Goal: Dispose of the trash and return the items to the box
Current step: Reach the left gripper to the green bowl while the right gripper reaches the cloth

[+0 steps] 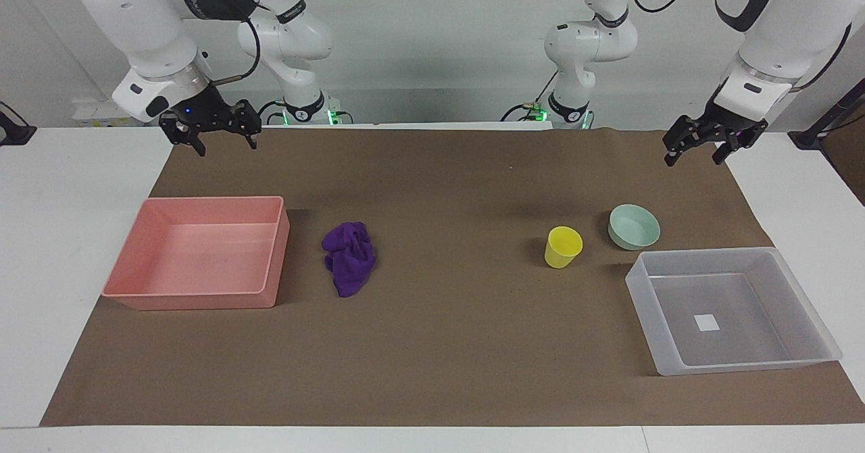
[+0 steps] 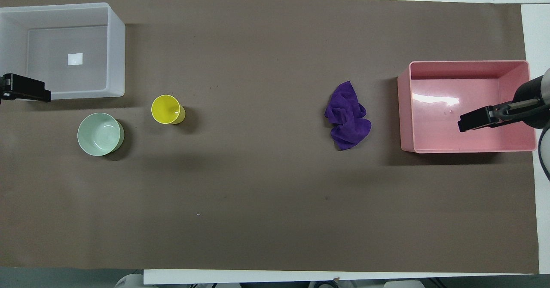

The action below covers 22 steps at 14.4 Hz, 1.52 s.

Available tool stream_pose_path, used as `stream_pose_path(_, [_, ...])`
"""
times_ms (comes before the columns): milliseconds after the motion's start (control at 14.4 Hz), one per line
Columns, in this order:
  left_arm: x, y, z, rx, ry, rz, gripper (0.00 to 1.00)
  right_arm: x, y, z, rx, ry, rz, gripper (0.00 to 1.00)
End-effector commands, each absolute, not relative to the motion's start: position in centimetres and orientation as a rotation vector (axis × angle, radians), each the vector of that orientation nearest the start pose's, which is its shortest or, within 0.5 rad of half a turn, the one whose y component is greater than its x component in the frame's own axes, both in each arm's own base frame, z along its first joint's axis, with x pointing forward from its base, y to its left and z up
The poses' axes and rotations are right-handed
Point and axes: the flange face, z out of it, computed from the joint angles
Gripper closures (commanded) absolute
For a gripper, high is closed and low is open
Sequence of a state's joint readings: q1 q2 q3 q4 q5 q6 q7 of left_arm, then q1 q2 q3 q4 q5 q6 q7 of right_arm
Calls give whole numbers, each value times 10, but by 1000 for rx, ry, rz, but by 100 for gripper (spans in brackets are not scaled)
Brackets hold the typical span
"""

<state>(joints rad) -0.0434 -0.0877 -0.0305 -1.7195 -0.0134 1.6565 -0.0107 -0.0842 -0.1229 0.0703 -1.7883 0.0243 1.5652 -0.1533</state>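
The purple cloth wad (image 1: 349, 257) (image 2: 347, 116) lies on the brown mat beside the pink bin. The yellow cup (image 1: 562, 247) (image 2: 166, 109) stands upright, with the mint-green bowl (image 1: 634, 226) (image 2: 99, 134) beside it. Both are a little nearer the robots than the translucent box (image 1: 642, 291) (image 2: 117, 51), which holds only its white square. My right gripper (image 1: 226, 147) hangs open and empty in the air at the right arm's end. In the overhead view it shows over the pink bin. My left gripper (image 1: 693, 160) hangs open and empty at the left arm's end, over the box's edge.
The pink rectangular bin (image 1: 203, 257) (image 2: 429, 107) sits empty at the right arm's end of the mat. The brown mat (image 1: 459, 345) covers most of the white table.
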Motion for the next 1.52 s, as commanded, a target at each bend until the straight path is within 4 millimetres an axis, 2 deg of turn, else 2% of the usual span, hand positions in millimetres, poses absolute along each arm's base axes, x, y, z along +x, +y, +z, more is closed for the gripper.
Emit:
stream_pose_path(0, [528,-31,617,-3149,96,-29,0,504,-3,586,-3119,-229,129,0])
stream_pose_path(347, [523,-30,608,-3149,62,-2,0,504,-4,583,-3117,-228,131,0])
stream_pose_path(485, [517,-29,601,-3147,69,5,0,511,12,560,-3115,-270,117,0])
stream_pose_path(693, [517,-27,593,-3148,-11,-40,0,531,52,501,-3091,-374,95,0])
stream_pose_path(762, [515,-28,578,-3146,-76,-36,0,541,70,481,-3083,-422,92,0])
stream_pose_path(901, [504,-26,528,-3146,-116,-55,0,553,93,442,-3073,-480,86,1])
stream_pose_path(970, [498,-23,502,-3145,-124,-48,0,555,107,425,-3065,-515,70,1])
stream_pose_path(1040, [496,-14,484,-3142,-152,-57,0,557,118,409,-3063,-527,47,1])
stream_pose_path(1178, [489,-10,448,-3140,-149,5,0,559,142,382,-3059,-539,29,1])
stream_pose_path(1317, [483,9,402,-3136,-207,22,0,563,150,352,-3054,-547,28,1])
stream_pose_path(1455, [476,17,355,-3135,-230,39,0,565,159,332,-3055,-531,38,2])
